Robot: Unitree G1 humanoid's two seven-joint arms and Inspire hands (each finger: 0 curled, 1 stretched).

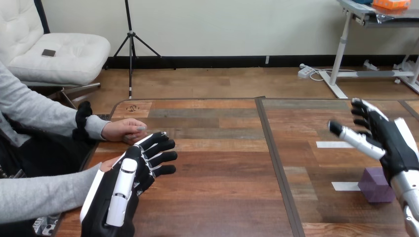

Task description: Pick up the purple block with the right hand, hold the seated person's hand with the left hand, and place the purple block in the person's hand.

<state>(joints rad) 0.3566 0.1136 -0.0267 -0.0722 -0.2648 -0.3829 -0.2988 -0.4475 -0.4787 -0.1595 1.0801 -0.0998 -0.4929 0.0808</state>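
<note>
The wooden table [217, 163] is made of planks in mixed brown tones, with a dark seam [274, 163] running from 12 to 6 o'clock through its middle. The purple block [375, 183] stands on the wood at about 4 o'clock, just beside one white tape strip [346, 186]. A second tape strip [335, 144] lies at 3 o'clock. The person's hand [126, 131] rests at the table's edge at 10 o'clock.
</note>
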